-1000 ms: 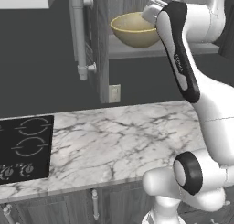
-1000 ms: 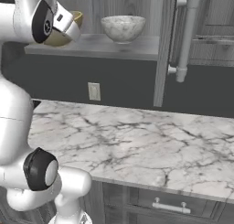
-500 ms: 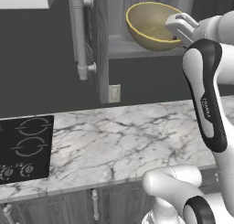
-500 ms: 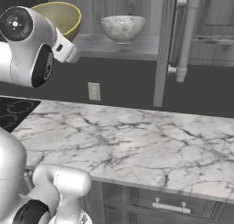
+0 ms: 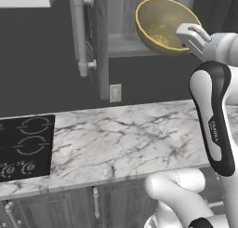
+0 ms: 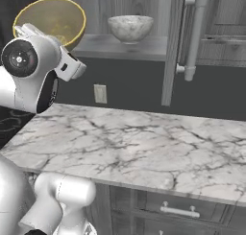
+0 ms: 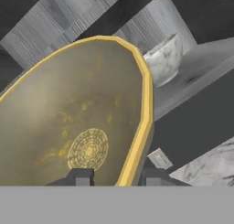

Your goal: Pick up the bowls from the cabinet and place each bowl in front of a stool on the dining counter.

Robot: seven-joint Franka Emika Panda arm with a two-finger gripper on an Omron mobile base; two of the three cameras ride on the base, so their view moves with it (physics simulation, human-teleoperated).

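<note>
Two bowls: the yellow bowl [image 5: 160, 24] is gripped by its rim in the gripper [image 7: 112, 176], jaws narrowly parted w/ one each side, tipped on edge in front of the cabinet shelf [image 6: 120, 47], mouth facing the robot, while the marbled bowl [image 6: 130, 28] sits upright on it.

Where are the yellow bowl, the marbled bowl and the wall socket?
yellow bowl [image 5: 160, 22], left base view, inside wall.
marbled bowl [image 6: 130, 28], right base view, outer side.
wall socket [image 6: 100, 93], right base view, middle of plate.
</note>
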